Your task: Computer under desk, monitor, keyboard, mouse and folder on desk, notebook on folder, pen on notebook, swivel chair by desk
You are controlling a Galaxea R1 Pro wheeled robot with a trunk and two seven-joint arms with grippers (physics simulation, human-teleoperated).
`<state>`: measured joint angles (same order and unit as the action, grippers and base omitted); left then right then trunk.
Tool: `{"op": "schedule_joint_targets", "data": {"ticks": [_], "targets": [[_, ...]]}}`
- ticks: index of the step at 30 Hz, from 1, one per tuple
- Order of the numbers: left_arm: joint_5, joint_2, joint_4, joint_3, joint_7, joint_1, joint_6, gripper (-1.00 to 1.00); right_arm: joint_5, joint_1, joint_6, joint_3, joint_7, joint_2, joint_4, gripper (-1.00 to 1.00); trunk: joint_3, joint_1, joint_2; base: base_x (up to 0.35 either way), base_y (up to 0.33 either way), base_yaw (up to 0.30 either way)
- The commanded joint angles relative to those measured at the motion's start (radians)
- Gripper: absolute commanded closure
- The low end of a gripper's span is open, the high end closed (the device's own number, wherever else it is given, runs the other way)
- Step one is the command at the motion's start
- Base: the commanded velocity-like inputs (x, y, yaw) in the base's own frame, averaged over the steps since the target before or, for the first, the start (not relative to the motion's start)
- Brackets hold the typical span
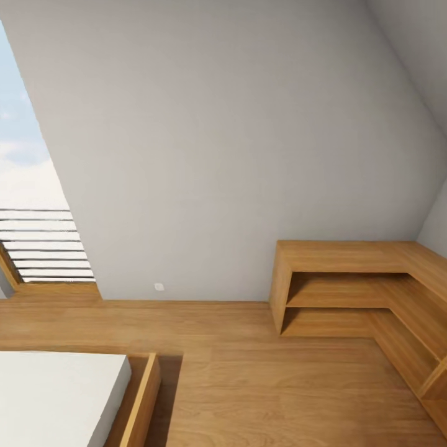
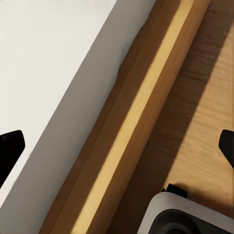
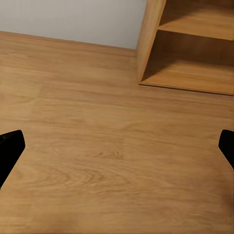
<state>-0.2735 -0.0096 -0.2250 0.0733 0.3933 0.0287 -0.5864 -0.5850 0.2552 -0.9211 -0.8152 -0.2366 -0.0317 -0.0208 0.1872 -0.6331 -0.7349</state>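
From the head camera I am looking at a pale grey sloped wall (image 1: 236, 143) of the attic bedroom, with a window showing sky and a railing of thin dark bars at the left. Against the wall on the right stands a low L-shaped light wood shelf unit (image 1: 347, 257) with open shelves, turning the corner along the right wall. A small white socket plate (image 1: 159, 287) sits low on the wall. At lower left is the corner of a bed, white mattress (image 1: 56, 397) in a light wood frame (image 1: 144, 397), on the light wood plank floor (image 1: 267, 385).

My left tool (image 2: 117, 146) hangs over the bed edge, above the mattress, frame rail and floor, its black fingertips (image 2: 9, 151) spread wide with nothing between them; a rounded grey and white part of the robot (image 2: 185, 214) shows near the floor. My right tool (image 3: 117, 148) is likewise wide and empty above bare floor, with the shelf unit's end ahead of it.
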Motion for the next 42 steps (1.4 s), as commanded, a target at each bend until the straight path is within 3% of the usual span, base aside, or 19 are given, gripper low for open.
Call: {"op": "schedule_joint_targets", "data": {"ticks": [1, 42], "targets": [[-0.007, 0.000, -0.002, 0.008, 0.005, 0.000, -0.001, -1.00, -0.002, 0.001, -0.002, -0.009, -0.006, -0.001, -0.002, -1.00, 0.001, -0.001, -0.001, 0.311, 0.006, -0.022], [-0.007, 0.000, -0.002, 0.008, 0.005, 0.000, -0.001, -1.00, -0.001, 0.001, -0.004, -0.009, -0.006, 0.000, -0.002, -1.00, 0.001, -0.001, -0.001, 0.300, 0.001, -0.236]]}}
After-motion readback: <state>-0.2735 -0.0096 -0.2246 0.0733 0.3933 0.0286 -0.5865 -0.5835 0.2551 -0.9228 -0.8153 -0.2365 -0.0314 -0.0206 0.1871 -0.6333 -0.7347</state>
